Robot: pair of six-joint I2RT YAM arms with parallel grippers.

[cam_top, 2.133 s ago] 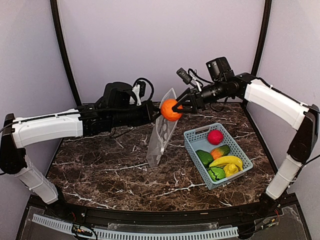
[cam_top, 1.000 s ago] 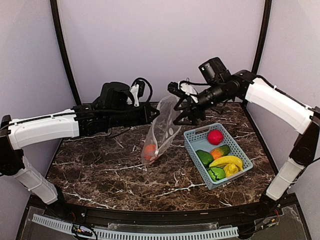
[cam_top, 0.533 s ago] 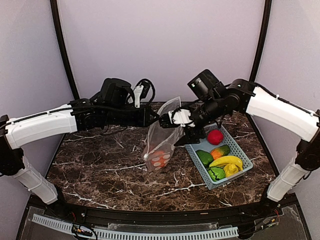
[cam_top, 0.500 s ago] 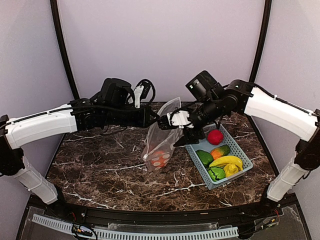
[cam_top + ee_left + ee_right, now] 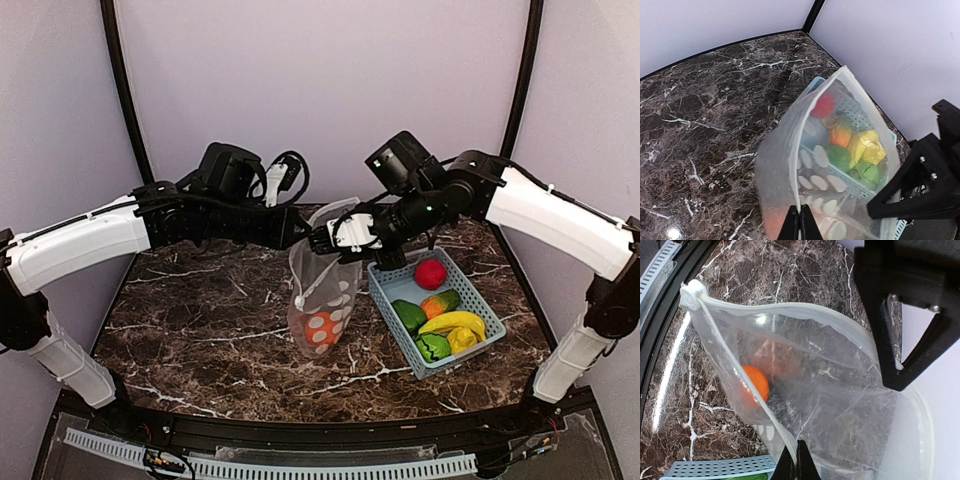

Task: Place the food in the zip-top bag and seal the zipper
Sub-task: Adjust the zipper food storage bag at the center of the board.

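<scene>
The zip-top bag (image 5: 333,283) hangs upright over the table between both arms, its mouth held apart. An orange ball (image 5: 319,326) of the food lies at its bottom, also showing in the right wrist view as the orange ball (image 5: 754,385). My left gripper (image 5: 303,236) is shut on one side of the bag's rim (image 5: 799,200). My right gripper (image 5: 337,238) is shut on the opposite side, pinching the rim at the zipper (image 5: 691,293) strip. The remaining food sits in the basket: a red ball (image 5: 431,273), yellow bananas (image 5: 452,322) and green pieces (image 5: 408,315).
The light-blue slotted basket (image 5: 405,258) stands on the dark marble table (image 5: 200,330) right of the bag, close to its lower edge. Black frame posts and a grey wall close off the back.
My right gripper, open beside the bag a second ago, has shut on the bag's rim. The bag has swung slightly right and its mouth now stands wider.
</scene>
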